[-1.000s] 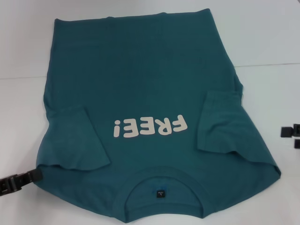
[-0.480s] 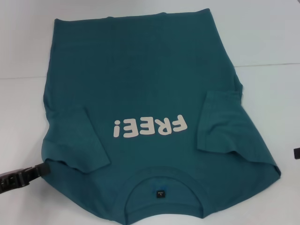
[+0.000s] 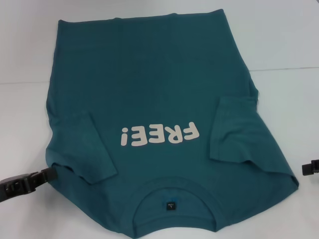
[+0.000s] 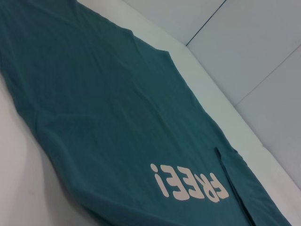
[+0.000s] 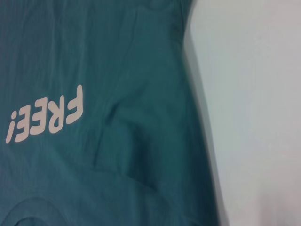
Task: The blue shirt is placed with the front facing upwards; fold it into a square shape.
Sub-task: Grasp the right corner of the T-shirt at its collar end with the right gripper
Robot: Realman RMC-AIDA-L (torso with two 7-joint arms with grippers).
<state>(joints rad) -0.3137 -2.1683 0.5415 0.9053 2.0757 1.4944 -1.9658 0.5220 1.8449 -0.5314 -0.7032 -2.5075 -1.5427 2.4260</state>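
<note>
Reaching in from the near left, the left gripper (image 3: 47, 174) had its tip at the shoulder edge of the blue shirt (image 3: 154, 89), just below the left sleeve (image 3: 82, 147); whether it was clenched or released I could not tell. That sleeve, like the right sleeve (image 3: 232, 129), lay folded inward over the body. At the opposite edge, the right gripper (image 3: 310, 168) had moved almost out of sight half a second before and come back lower, near the right shoulder but apart from it, its grip likewise unreadable. The shirt lay face up on the white table (image 3: 289, 59), the FREE! lettering (image 3: 158, 134) showing and the collar (image 3: 172, 196) nearest the robot. Judging from this, the right arm was joining the left at the shoulder line for the next fold.
</note>
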